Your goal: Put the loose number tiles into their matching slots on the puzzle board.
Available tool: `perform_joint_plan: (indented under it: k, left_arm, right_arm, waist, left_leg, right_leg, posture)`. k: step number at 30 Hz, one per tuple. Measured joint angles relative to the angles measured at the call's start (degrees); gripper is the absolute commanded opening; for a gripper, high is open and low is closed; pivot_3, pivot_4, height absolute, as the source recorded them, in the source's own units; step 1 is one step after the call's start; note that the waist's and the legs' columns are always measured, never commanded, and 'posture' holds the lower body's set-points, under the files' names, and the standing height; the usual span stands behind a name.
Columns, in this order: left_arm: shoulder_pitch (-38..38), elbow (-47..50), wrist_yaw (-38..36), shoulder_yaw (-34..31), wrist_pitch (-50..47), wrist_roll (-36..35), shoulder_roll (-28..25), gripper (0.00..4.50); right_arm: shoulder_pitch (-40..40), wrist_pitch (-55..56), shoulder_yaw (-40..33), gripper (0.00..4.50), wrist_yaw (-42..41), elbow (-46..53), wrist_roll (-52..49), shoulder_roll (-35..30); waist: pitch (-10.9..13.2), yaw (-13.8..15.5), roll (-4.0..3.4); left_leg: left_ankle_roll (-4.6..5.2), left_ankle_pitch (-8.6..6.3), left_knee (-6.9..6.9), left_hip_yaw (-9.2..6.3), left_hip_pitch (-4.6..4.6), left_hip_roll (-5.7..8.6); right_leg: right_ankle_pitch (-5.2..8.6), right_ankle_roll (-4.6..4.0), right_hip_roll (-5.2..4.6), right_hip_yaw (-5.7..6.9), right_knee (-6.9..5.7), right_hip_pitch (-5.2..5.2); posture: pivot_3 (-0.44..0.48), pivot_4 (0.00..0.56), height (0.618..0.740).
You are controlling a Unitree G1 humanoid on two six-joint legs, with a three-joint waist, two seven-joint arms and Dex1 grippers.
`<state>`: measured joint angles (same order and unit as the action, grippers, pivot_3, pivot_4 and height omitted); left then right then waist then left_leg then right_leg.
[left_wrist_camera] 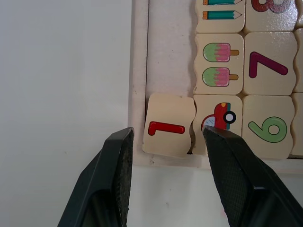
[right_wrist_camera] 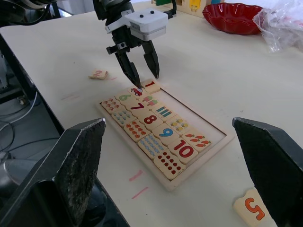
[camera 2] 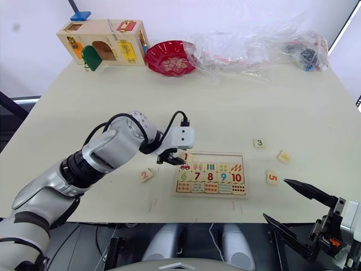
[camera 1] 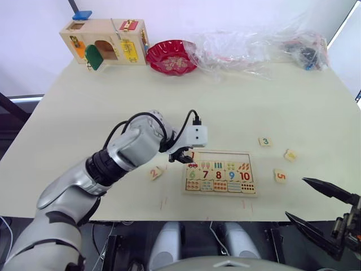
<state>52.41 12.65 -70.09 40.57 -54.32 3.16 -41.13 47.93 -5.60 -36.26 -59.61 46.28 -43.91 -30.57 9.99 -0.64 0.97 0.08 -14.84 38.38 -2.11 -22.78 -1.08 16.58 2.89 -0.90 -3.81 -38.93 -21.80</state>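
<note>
The puzzle board (camera 1: 223,152) lies near the table's front edge, its lower rows full of number, picture and dot tiles. The slots (camera 1: 225,158) along its top row are bare except at the left end. There the red 1 tile (left_wrist_camera: 168,125) sits at the corner, partly over the frame. My left gripper (left_wrist_camera: 168,133) is open, with a finger on each side of the 1 tile. On the table, the 2 tile (camera 1: 155,173) lies left of the board. The 3 tile (camera 1: 265,141), the 4 tile (camera 1: 290,154) and the 5 tile (camera 1: 280,175) lie to its right. My right gripper (camera 1: 296,197) is open near the front right edge.
A wooden latch box (camera 1: 104,40), a red bowl (camera 1: 171,56) and a crumpled clear plastic bag (camera 1: 254,48) stand along the table's far edge. Bare tabletop stretches between them and the board.
</note>
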Motion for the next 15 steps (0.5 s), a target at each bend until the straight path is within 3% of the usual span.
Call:
perform_joint_plan:
  k: [5, 8, 15]
  left_arm:
    - [1.02, -3.94, -5.19, -9.67, 1.94, -7.69, -2.85, 2.46]
    - [-3.2, -9.45, -5.41, -19.09, 11.38, -12.7, -0.83, 2.46]
    - [-5.41, -23.59, -9.72, -21.84, 27.93, -14.29, 1.4, 2.46]
  right_arm:
    - [-0.38, 0.0, 0.4, 4.5, -0.01, -0.04, 0.35, -0.05]
    - [-1.15, 0.01, 0.72, 4.5, 0.0, -0.07, 0.58, -0.14]
    - [-2.18, 0.0, 1.65, 4.5, 0.04, -0.11, 0.7, -0.54]
  waist:
    - [-0.01, -0.24, -0.03]
    - [-0.03, -0.04, -0.06]
    - [-0.01, 0.24, -0.02]
  left_leg:
    - [0.0, 0.0, -0.02, 0.02, 0.04, -0.02]
    - [0.0, 0.0, 0.0, 0.01, 0.02, -0.05]
    - [0.0, 0.0, 0.03, 0.01, -0.01, 0.03]
  right_leg:
    - [0.01, -0.01, 0.01, -0.01, -0.01, -0.01]
    - [0.0, -0.01, -0.03, 0.0, 0.0, 0.0]
    - [-0.01, 0.0, -0.05, 0.02, 0.01, 0.01]
  posture:
    - [0.0, 0.15, 0.74]
    - [0.0, 0.15, 0.74]
    - [0.0, 0.15, 0.74]
